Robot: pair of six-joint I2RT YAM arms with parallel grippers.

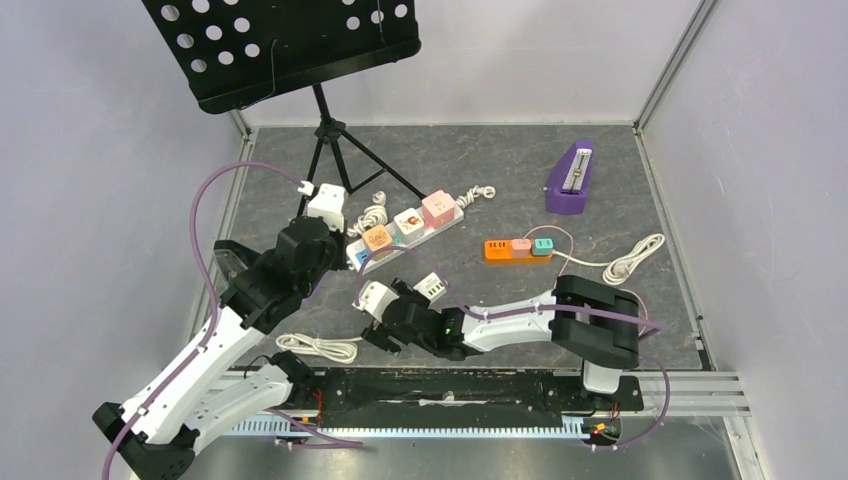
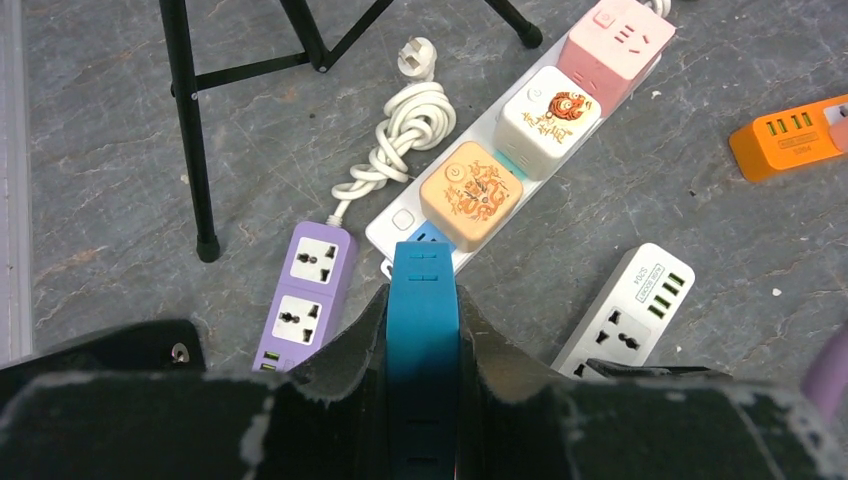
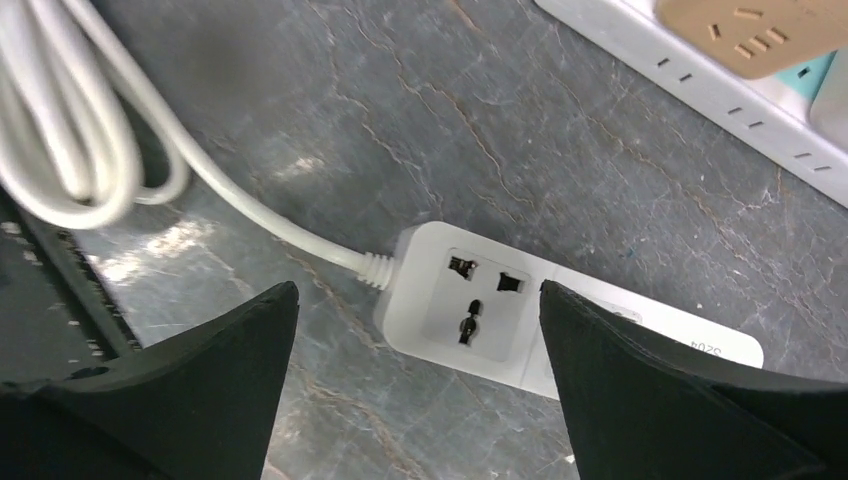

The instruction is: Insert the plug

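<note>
Grey tabletop (image 2: 120,150), blue plug (image 2: 424,265) in left pincer (image 2: 423,305)

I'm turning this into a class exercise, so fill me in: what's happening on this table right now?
The left gripper is shut on a blue plug, holding it in the air, well above the table and the long white strip. The right gripper hangs open over a small white power strip, whose socket shows between its fingers. The plug does not look seated yet.
</note>
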